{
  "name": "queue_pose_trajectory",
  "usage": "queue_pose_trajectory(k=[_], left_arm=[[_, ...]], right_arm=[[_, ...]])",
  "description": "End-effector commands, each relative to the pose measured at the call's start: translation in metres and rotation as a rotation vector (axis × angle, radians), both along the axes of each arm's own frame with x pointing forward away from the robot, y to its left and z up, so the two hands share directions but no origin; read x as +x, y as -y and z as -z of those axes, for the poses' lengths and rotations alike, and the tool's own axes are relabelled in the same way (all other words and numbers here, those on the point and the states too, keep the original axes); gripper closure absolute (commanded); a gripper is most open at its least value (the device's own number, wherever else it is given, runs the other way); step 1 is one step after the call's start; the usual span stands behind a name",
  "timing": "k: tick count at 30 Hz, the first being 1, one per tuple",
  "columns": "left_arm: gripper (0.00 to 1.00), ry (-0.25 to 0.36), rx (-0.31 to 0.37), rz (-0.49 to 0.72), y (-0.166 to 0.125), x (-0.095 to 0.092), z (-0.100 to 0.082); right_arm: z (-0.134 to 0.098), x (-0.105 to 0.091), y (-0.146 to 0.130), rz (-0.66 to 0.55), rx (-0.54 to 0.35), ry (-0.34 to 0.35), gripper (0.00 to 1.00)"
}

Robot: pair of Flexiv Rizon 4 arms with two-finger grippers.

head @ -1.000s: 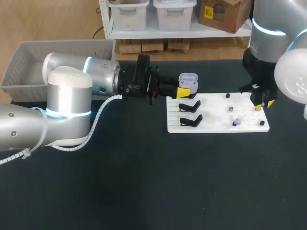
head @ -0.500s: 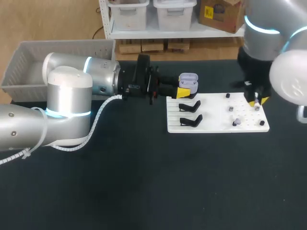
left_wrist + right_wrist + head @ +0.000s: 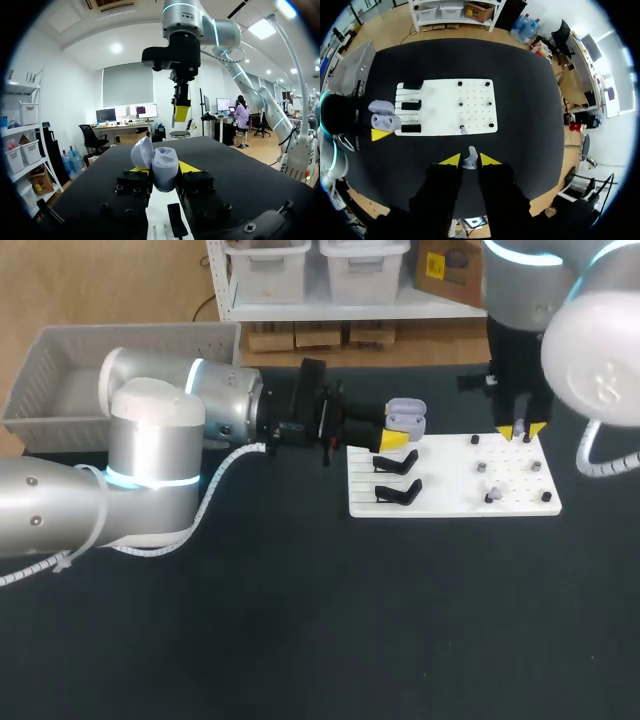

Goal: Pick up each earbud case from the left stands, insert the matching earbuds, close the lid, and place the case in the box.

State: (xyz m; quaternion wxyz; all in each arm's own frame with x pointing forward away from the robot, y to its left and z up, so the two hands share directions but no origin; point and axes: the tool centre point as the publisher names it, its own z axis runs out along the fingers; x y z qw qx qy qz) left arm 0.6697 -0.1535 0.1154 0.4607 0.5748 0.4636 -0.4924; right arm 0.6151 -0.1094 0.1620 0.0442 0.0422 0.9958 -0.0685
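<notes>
Left fingers [image 3: 189, 167] clamped on the open lilac earbud case [image 3: 161, 169] at the white board [image 3: 455, 502]; right fingers [image 3: 452, 160] pinching an earbud [image 3: 469, 161] above the board's far edge.

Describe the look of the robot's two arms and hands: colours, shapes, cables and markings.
The left arm and the right arm are thick, rounded silver-grey tubes with glowing light-blue rings at the joints. A white spiral-wrapped cable runs along the left arm, and a grey cable loop shows at the right. The left hand and the right hand are black, each with two fingers ending in bright yellow tips.
</notes>
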Motion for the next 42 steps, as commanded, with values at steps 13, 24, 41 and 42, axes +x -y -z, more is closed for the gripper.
queue_pose_trajectory(k=[13,24,41,42], left_arm=[[1.00,0.006,-0.022,-0.005,0.007,-0.008,0.005],[1.00,0.006,-0.022,-0.005,0.007,-0.008,0.005],[1.00,0.006,-0.022,-0.005,0.007,-0.008,0.005],[1.00,0.006,-0.022,-0.005,0.007,-0.008,0.005]], right_arm=[[-0.012,-0.003,-0.003,0.102,0.104,-0.018,1.00],[-0.012,-0.003,-0.003,0.102,0.104,-0.018,1.00],[-0.008,0.004,-0.051,0.300,0.117,-0.028,1.00],[-0.009,0.005,-0.055,0.311,0.109,-0.019,1.00]])
